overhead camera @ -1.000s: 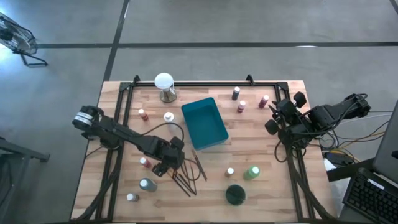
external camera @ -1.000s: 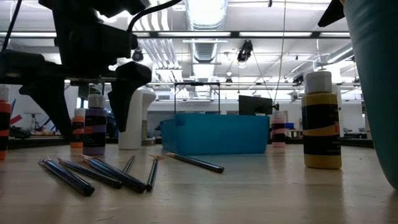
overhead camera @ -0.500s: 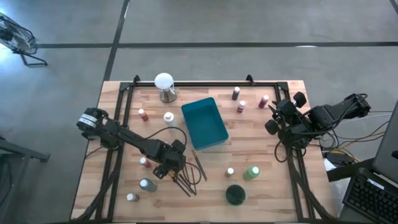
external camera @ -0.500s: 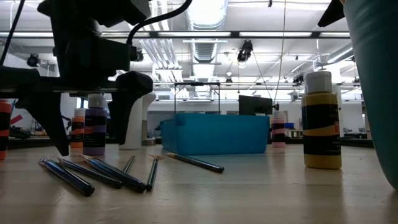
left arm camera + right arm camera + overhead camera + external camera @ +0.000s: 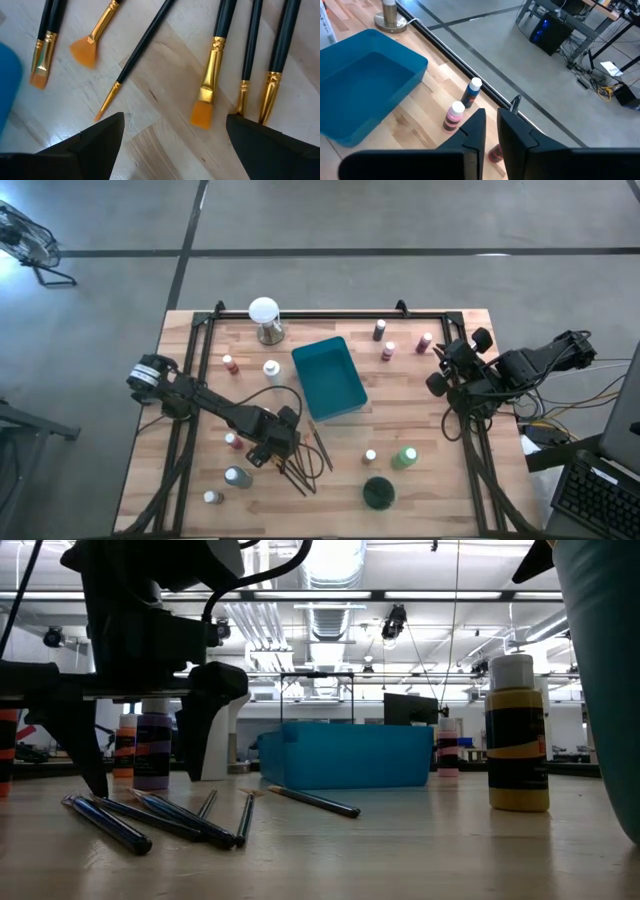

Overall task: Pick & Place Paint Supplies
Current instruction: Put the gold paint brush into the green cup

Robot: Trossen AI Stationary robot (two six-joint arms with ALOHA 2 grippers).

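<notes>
While the left pincer (image 5: 277, 451) hangs spread wide just above the fan of thin dark-handled brushes (image 5: 305, 460), its 2 fingertips (image 5: 92, 778) straddle the brush handles without gripping any. These brushes lie on the pale wooden worktop (image 5: 440, 490) just in front of the teal rectangular plastic tray (image 5: 328, 377). Their gold ferrules and orange bristles show between the fingers in the left wrist view (image 5: 207, 85). Beyond the tray's right side, at the worktop's edge, the right pincer (image 5: 437, 367) is nearly clenched and holds nothing. Small white-capped paint bottles (image 5: 388, 350) stand scattered around the tray.
</notes>
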